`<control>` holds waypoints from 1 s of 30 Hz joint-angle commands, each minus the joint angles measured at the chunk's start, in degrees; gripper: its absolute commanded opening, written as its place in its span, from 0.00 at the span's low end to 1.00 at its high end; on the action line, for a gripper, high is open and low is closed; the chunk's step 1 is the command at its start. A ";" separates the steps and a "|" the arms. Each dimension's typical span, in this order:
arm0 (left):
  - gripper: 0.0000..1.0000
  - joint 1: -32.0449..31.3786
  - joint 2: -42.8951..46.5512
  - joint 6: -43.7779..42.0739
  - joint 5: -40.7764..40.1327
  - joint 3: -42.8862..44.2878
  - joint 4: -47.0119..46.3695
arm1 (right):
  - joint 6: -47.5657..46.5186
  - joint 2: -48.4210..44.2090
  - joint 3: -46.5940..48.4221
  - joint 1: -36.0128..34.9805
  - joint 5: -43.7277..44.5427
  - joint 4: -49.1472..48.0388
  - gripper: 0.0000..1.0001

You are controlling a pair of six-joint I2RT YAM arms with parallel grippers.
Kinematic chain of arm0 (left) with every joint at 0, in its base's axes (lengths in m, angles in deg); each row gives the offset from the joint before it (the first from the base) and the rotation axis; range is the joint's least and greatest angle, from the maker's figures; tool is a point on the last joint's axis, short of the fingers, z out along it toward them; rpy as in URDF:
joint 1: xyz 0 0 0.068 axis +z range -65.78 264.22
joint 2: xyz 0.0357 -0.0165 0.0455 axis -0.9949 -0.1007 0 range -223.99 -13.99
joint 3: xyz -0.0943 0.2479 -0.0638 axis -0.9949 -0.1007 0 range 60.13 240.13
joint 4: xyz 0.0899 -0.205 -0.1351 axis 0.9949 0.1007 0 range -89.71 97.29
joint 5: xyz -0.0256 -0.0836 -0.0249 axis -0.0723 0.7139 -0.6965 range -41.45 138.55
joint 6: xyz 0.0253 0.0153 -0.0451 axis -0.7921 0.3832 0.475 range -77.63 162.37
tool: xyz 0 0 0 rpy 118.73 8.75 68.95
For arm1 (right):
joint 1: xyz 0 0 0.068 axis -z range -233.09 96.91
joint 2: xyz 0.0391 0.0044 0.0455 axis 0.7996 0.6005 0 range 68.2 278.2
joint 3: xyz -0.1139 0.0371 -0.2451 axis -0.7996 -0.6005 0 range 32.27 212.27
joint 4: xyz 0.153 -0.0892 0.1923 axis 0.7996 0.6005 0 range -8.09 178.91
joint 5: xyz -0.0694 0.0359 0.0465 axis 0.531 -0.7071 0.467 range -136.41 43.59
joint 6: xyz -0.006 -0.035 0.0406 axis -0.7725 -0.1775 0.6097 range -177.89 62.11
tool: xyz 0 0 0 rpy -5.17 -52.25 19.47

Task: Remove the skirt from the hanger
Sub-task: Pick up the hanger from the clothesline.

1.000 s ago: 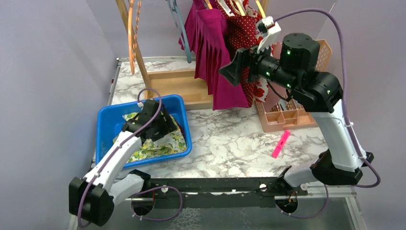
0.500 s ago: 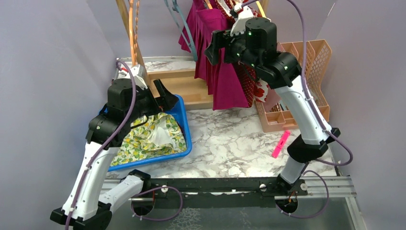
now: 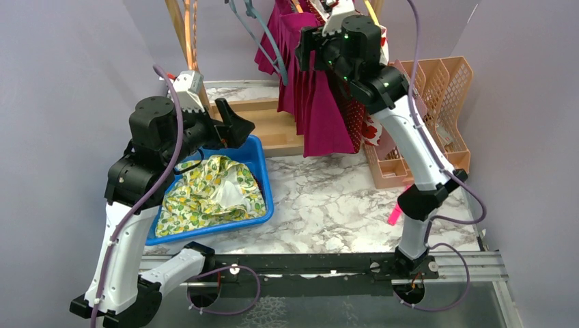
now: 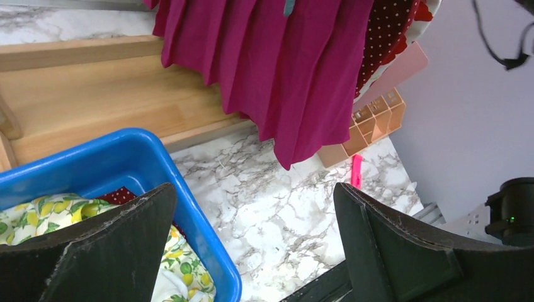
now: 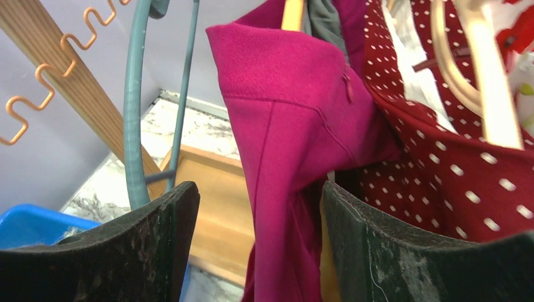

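Marble table point(image 3: 328, 198), pleated magenta skirt point(image 3: 319, 102) on hanger point(image 5: 292, 15)

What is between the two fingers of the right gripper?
The magenta skirt hangs between these fingers, as the right wrist view shows.

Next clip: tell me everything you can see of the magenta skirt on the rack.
The magenta skirt is pleated, of matte, woven-looking cloth, with a plain waistband and a side seam. It hangs full length from a yellowish hanger. Its hem reaches down near the wooden base; whether they touch cannot be told. A red polka-dot garment lies against one side. The right gripper straddles the skirt just below the waistband, jaws apart, not yet clamped.
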State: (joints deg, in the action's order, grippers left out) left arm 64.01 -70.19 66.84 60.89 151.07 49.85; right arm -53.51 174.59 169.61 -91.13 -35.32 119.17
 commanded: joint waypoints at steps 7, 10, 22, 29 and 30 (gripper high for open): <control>0.98 0.26 -2.87 -4.85 4.38 4.71 0.12 | -3.88 9.13 4.62 0.51 1.01 -12.84 0.54; 0.98 0.32 -2.72 -5.81 3.28 5.14 0.18 | -5.27 9.46 3.11 0.51 1.45 -15.20 0.39; 0.98 0.27 -5.37 -7.15 2.21 10.77 1.05 | -2.63 7.60 4.03 0.51 1.22 -20.15 0.01; 0.98 0.33 -7.38 -6.78 2.63 12.63 0.99 | -1.30 1.38 1.18 0.51 2.64 -28.84 0.01; 0.98 0.34 -7.61 -6.66 2.76 12.82 0.98 | -1.43 0.67 1.20 0.52 2.85 -29.82 0.01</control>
State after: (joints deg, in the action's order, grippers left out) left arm 64.01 -77.05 60.35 63.27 161.58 50.81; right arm -55.79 182.70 169.48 -90.74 -34.40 104.54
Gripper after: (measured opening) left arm 0.981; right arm 0.216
